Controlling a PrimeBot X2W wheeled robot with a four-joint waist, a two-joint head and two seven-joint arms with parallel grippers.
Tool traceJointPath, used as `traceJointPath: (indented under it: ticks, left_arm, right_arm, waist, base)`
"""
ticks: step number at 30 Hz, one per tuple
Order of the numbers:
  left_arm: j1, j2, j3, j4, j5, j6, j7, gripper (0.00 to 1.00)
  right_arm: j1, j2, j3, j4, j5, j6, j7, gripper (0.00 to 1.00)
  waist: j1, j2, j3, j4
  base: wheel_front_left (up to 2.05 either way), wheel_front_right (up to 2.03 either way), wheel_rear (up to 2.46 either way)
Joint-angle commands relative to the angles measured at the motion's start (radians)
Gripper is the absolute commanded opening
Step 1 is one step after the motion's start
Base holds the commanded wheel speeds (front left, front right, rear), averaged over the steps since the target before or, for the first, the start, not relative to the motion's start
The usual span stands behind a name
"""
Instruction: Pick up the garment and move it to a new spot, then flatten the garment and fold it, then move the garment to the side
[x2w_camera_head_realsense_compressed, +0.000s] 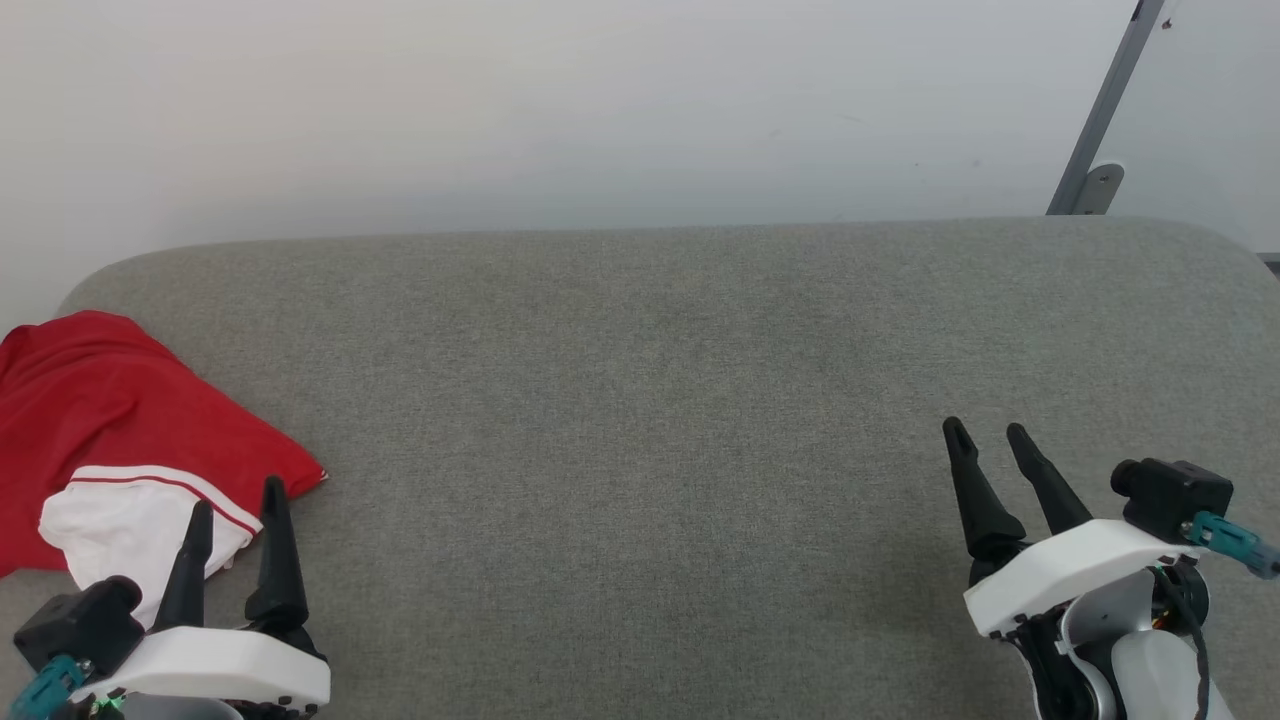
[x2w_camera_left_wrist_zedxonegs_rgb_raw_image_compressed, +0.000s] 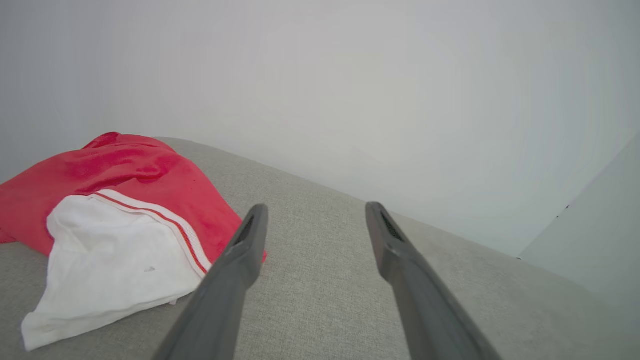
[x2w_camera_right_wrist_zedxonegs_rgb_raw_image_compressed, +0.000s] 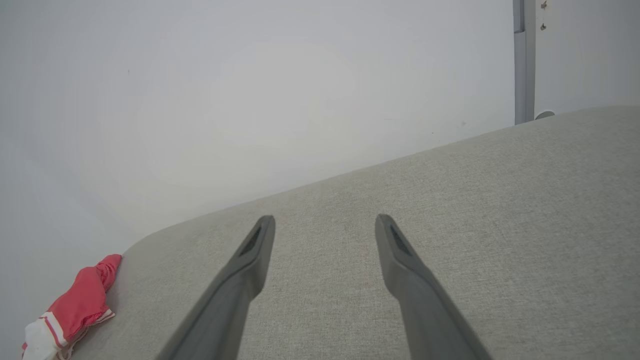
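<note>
The garment (x2w_camera_head_realsense_compressed: 110, 420) lies bunched at the far left of the grey padded surface, bright red with a white panel edged by thin red-and-white stripes. In the left wrist view the garment (x2w_camera_left_wrist_zedxonegs_rgb_raw_image_compressed: 125, 200) sits to the left of the fingers, and in the right wrist view the garment (x2w_camera_right_wrist_zedxonegs_rgb_raw_image_compressed: 75, 310) is small at the lower left. My left gripper (x2w_camera_head_realsense_compressed: 238, 495) is open at the lower left, its fingertips over the garment's near edge and white panel, nothing between them. My right gripper (x2w_camera_head_realsense_compressed: 988, 432) is open at the lower right, far from the garment and empty.
The grey fabric surface (x2w_camera_head_realsense_compressed: 650, 400) spreads wide between the two grippers, with rounded far corners. A pale wall stands directly behind it. A grey metal strut (x2w_camera_head_realsense_compressed: 1100, 120) with a bracket leans against the wall at the far right.
</note>
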Motion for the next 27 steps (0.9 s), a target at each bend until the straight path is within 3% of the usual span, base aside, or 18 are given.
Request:
traceJointPath:
  ticks: [1, 27]
  left_arm:
    - [0.010, 0.012, -0.003, -0.013, 0.024, 0.007, -0.009, 1.00]
    - [0.032, 0.045, -0.034, -0.049, 0.207, 0.028, -0.064, 1.00]
  right_arm:
    - [-0.016, -0.004, 0.005, -0.013, -0.028, 0.002, -0.007, 1.00]
    - [-0.023, -0.006, 0.018, -0.030, -0.255, 0.002, -0.035, 1.00]
  waist:
    - [0.0000, -0.0001, 0.000, 0.000]
    - [0.0000, -0.0001, -0.002, -0.001]
  base:
    - [0.00, 0.00, 0.00]
    - [0.00, 0.00, 0.00]
